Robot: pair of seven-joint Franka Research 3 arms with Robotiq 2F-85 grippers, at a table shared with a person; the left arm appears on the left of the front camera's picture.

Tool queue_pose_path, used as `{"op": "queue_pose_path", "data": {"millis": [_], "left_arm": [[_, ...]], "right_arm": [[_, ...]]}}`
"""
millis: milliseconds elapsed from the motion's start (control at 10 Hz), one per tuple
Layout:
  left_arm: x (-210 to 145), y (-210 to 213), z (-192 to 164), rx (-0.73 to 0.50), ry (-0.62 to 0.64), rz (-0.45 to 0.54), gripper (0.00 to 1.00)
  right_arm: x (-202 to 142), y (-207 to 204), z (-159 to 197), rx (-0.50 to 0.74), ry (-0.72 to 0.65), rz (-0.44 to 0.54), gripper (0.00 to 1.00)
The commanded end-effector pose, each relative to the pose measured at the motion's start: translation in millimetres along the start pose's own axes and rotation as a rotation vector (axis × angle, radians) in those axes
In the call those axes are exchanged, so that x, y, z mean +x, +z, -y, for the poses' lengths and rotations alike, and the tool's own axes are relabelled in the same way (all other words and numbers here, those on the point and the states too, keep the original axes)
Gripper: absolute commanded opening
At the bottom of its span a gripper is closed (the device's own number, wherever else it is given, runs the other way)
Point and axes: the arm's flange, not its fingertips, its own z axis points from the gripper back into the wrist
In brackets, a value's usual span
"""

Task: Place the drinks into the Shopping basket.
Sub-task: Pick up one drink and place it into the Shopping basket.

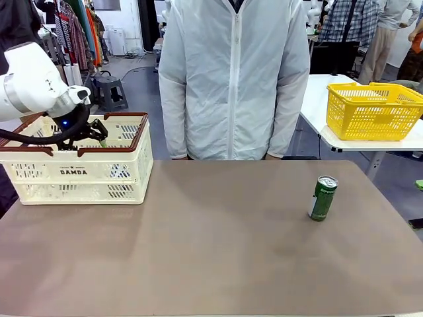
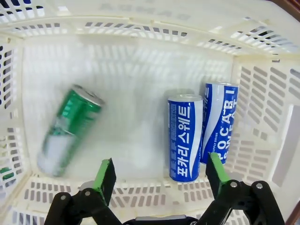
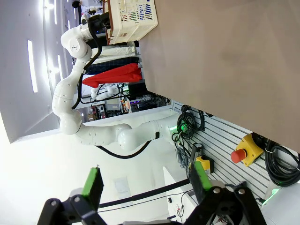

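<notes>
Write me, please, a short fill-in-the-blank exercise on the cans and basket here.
1. The white basket holds ___ blue cans and a blurred green can.
2. The left claw over them is ___.
3. A second green can stands on the table, on the robot's ___ side.
Missing: two; open; right.

Ahead of the left gripper (image 2: 160, 163) the Shopping basket (image 2: 140, 23) floor is washed out to a hazy white glare. Up and left of the fingers the green can (image 2: 68, 129) is smeared by blur, its lettering unreadable, while the blue cans (image 2: 185, 136) up and right of them are crisp. The basket walls bow at the picture edges. Beyond the right gripper (image 3: 146, 171) the pale background is overexposed — strip lights (image 3: 30, 61) burn bright. From the front, light is even and bright; the table (image 1: 198, 264) carries only faint, soft shadows.
</notes>
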Motion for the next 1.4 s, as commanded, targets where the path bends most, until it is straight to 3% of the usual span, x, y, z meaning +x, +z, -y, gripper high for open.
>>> {"op": "queue_pose_path", "data": {"millis": [0, 300, 500, 600, 700, 800, 1000, 1300], "left_arm": [[-2.3, 9.1, 0.5, 0.028, 0.029, -0.006, 1.0], [-33.6, 68.0, 11.3, -0.055, 0.044, 0.01, 1.0], [-102.9, 149.9, 27.7, -0.29, -0.05, 0.039, 1.0], [-139.8, 174.7, 28.9, -0.395, -0.008, -0.047, 1.0], [-168.8, 182.0, 19.4, -0.514, -0.075, -0.052, 1.0], [-196.0, 178.8, 0.2, -0.525, -0.047, 0.002, 1.0], [-241.9, 156.1, -52.4, -0.747, -0.101, -0.002, 1.0], [-265.6, 127.5, -164.7, -1.07, 0.089, 0.024, 1.0]], "right_arm": [[1.8, 0.2, -7.5, 0.019, -0.008, 0.009, 1.0], [1.8, 0.2, -7.5, 0.019, -0.008, 0.009, 1.0], [1.8, 0.2, -7.5, 0.019, -0.008, 0.009, 1.0], [1.8, 0.2, -7.5, 0.019, -0.008, 0.009, 1.0], [1.8, 0.2, -7.5, 0.019, -0.008, 0.009, 1.0], [1.8, 0.2, -7.5, 0.019, -0.008, 0.009, 1.0], [1.8, 0.2, -7.5, 0.019, -0.008, 0.009, 1.0], [1.8, 0.2, -7.5, 0.019, -0.008, 0.009, 1.0]]}}
